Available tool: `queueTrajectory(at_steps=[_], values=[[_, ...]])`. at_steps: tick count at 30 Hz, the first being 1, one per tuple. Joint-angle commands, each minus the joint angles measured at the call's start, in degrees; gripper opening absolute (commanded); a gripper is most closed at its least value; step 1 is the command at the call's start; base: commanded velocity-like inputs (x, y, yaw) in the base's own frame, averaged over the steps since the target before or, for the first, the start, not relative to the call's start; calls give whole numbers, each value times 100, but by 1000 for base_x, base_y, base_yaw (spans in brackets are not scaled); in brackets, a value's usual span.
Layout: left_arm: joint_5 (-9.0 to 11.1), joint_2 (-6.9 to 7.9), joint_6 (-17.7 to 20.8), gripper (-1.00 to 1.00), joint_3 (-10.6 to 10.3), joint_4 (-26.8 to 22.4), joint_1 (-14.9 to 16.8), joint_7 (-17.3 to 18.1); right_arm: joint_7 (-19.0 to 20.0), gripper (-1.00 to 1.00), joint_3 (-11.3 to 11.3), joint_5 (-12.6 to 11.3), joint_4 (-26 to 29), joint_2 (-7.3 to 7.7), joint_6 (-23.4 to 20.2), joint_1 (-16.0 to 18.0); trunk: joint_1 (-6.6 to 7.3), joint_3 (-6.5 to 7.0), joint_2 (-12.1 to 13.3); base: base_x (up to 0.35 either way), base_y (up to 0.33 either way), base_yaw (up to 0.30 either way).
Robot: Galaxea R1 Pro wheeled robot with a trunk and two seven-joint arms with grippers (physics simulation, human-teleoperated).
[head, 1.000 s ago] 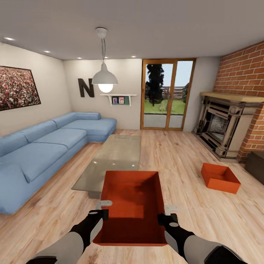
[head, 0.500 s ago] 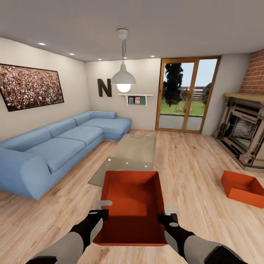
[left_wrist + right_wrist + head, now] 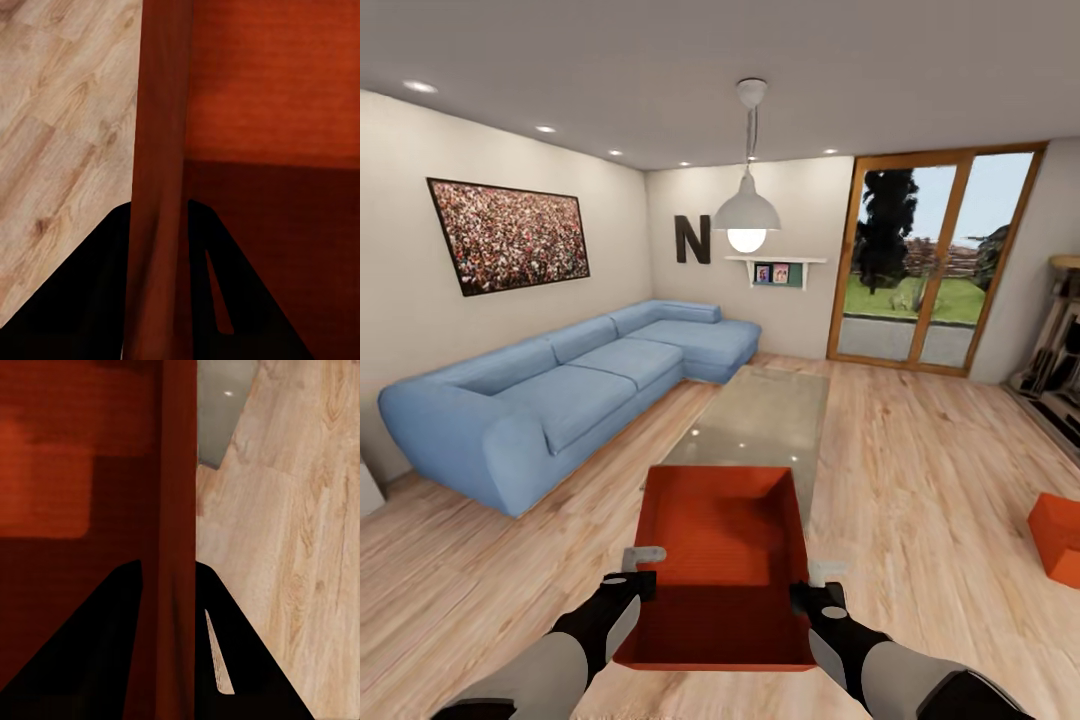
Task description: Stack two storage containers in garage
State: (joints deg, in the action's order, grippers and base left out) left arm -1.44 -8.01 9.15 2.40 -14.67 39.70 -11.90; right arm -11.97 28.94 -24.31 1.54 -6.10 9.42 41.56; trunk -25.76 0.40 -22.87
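I hold one orange-red storage container [image 3: 720, 560] level in front of me, above the living room's light wood plank floor [image 3: 920, 520]. My left gripper [image 3: 641, 577] is shut on its left wall [image 3: 157, 150]. My right gripper [image 3: 809, 590] is shut on its right wall [image 3: 178, 495]. In each wrist view the thin wall runs between the two dark fingers. The container is open-topped and has nothing inside. The second storage container [image 3: 1057, 536] sits on the wood floor at the far right, cut off by the picture's edge.
A glass coffee table [image 3: 760, 420] stands just beyond the held container. A blue corner sofa [image 3: 560, 390] lines the left wall. Glazed wooden doors [image 3: 930, 270] are at the back right, the fireplace [image 3: 1060, 370] at the right edge. Open wood floor lies to the right.
The whole view has swung to the left: sofa, table and the floor container slid rightward in the picture. The held container and both grippers keep the same place relative to me.
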Motion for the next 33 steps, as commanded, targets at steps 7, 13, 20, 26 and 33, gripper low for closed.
queueTrajectory(at_steps=[7,13,20,26,33], values=[[-146,1,44,-100,72,-18,2,-75,-43,-100,-1,-110,-13,31,43,1,-2,-2,-5,0,0,295],[-146,1,44,-100,71,-18,2,-75,-43,-100,-2,-110,-13,32,43,1,-2,-2,-5,0,0,295],[-146,1,44,-100,74,-18,2,-75,-43,-100,-1,-110,-13,38,43,1,-2,-2,-5,0,0,295],[-146,1,47,-100,71,-18,2,-75,-43,-100,-2,-109,-13,38,44,1,-2,-2,-5,0,0,295],[-146,1,44,-100,71,-18,2,-75,-43,-100,-2,-109,-13,39,43,1,-2,-2,-5,0,0,295]])
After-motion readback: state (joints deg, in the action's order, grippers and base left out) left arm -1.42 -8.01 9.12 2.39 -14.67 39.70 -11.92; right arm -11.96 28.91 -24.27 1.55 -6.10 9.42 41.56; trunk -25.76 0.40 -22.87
